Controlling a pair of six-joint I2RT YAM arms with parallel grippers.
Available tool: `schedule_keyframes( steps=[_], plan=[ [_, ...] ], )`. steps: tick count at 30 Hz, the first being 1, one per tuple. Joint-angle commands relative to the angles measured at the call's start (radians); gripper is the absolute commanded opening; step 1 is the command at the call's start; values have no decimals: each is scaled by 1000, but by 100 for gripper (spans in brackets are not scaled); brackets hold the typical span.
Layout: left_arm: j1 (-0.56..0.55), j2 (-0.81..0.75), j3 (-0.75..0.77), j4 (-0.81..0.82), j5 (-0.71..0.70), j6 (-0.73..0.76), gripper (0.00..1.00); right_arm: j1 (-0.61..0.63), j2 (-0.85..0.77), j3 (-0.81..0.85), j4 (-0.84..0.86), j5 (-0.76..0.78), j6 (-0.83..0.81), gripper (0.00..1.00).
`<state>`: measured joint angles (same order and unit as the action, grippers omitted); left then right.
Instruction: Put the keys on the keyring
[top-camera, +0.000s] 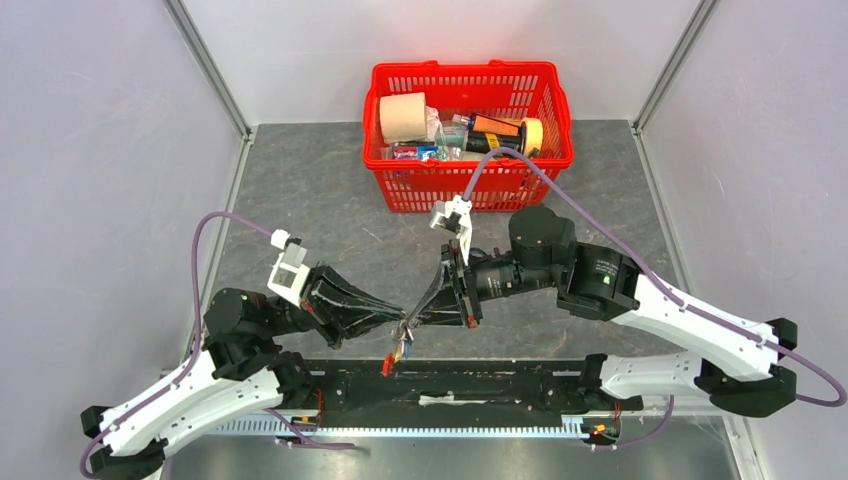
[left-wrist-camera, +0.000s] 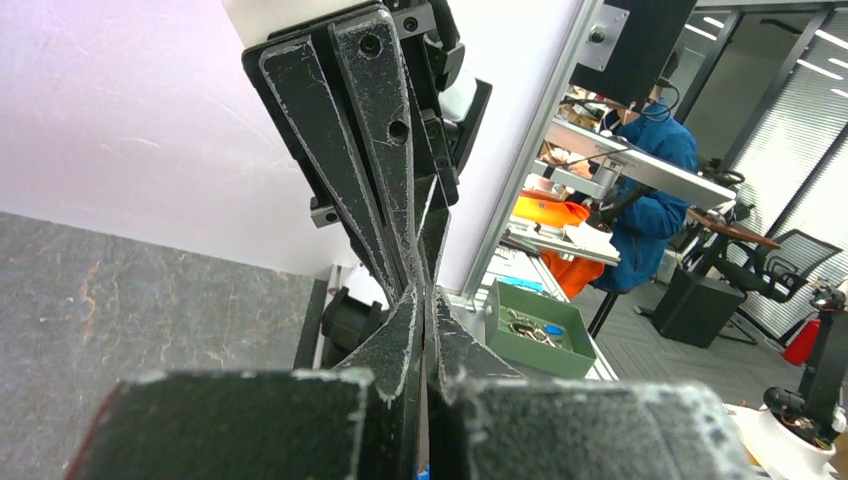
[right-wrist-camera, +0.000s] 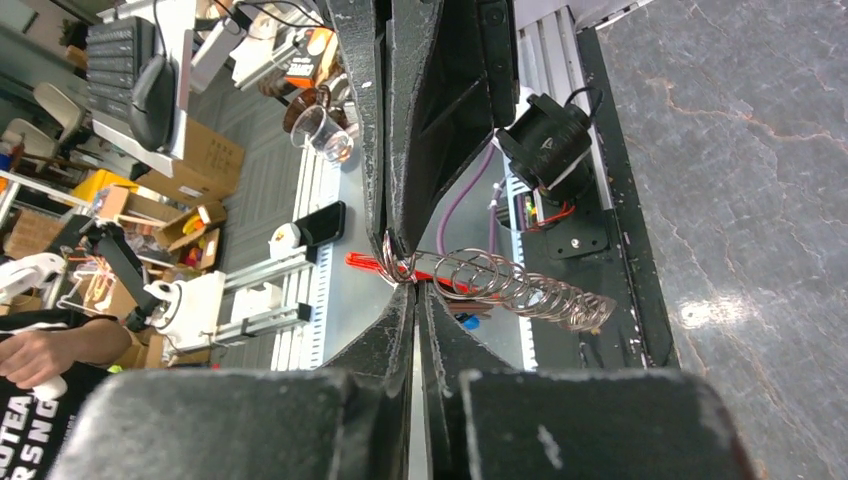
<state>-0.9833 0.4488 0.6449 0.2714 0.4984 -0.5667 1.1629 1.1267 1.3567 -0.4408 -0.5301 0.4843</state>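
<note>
My two grippers meet tip to tip above the table's near edge. The left gripper is shut. The right gripper is shut too. The keyring hangs from where they meet. It has a silvery coil, a red strap and a wire loop pinched at both tips. A small blue head shows under the coil, and a blue speck shows in the slit between the left jaws. I cannot make out the keys' blades. The left fingers come down from above in the right wrist view.
A red basket stands at the back centre. It holds a paper roll, yellow tape and other items. A black rail runs along the near edge under the keyring. A green tray sits beyond the table's frame.
</note>
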Motion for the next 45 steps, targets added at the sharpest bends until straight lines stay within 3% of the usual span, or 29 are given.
schedule_keyframes(
  steps=[1,5,9,45],
  plan=[
    [2,-7,-2,173,-41,-7,2,4,-32,-18,50,-1,13,15],
    [2,-6,-4,189,-41,-17,2,4,-73,-2,34,35,-21,34],
    [2,-11,-11,201,-57,-25,2,4,-90,32,-1,67,-63,37],
    [2,22,-71,332,-136,-82,2,8,-21,67,147,71,-192,38]
  ],
)
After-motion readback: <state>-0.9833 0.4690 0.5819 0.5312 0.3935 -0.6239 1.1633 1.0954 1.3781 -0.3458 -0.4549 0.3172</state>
